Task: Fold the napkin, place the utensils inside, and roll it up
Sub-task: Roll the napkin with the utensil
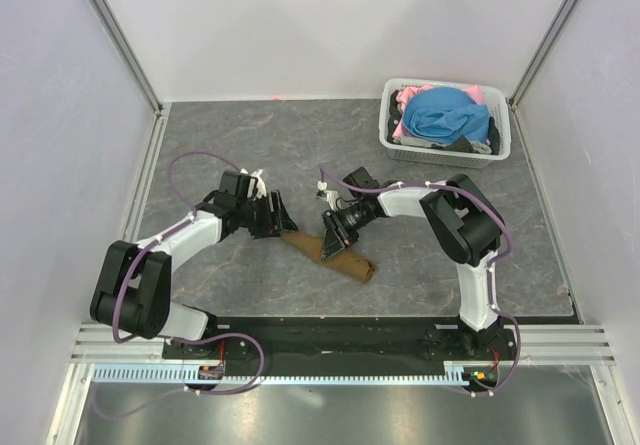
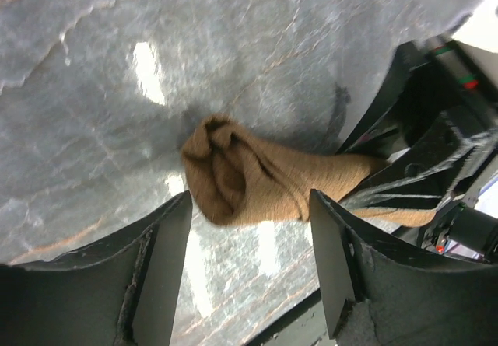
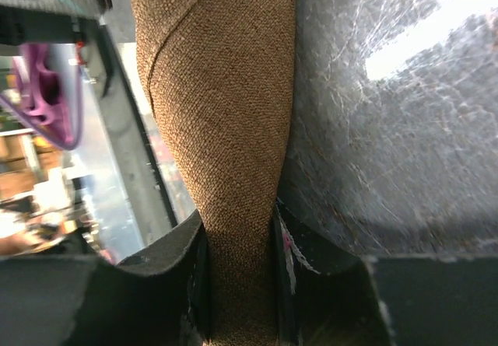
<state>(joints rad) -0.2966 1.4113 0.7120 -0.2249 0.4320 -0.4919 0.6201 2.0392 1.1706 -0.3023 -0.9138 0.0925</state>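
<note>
Right gripper [image 3: 237, 233] pinching rolled napkin [image 3: 222, 89], arm reaching low | left gripper [image 2: 249, 206] spread beside napkin's end, arm low

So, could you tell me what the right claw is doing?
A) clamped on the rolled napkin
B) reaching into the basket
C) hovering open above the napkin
A: in the wrist view the right claw squeezes the rolled napkin between its fingers.
</note>
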